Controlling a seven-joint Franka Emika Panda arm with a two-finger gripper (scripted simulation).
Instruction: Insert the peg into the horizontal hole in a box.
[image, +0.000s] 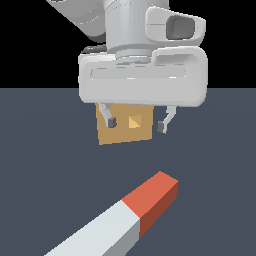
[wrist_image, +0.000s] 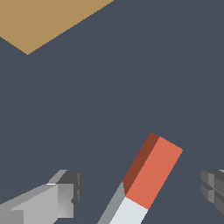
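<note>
The peg (image: 125, 217) lies flat on the dark floor near the camera in the exterior view, red-orange end toward the box and pale grey rest running off the lower edge. The tan box (image: 124, 125) stands farther back, its small square hole (image: 133, 122) facing the camera. My gripper (image: 136, 123) hangs open above the floor between peg and box, holding nothing. In the wrist view the peg (wrist_image: 146, 179) shows between the two fingertips (wrist_image: 70, 192), below them. A corner of the box (wrist_image: 39, 22) shows there too.
The dark grey floor (image: 210, 160) stretches around everything. The gripper body hides the box's upper part in the exterior view.
</note>
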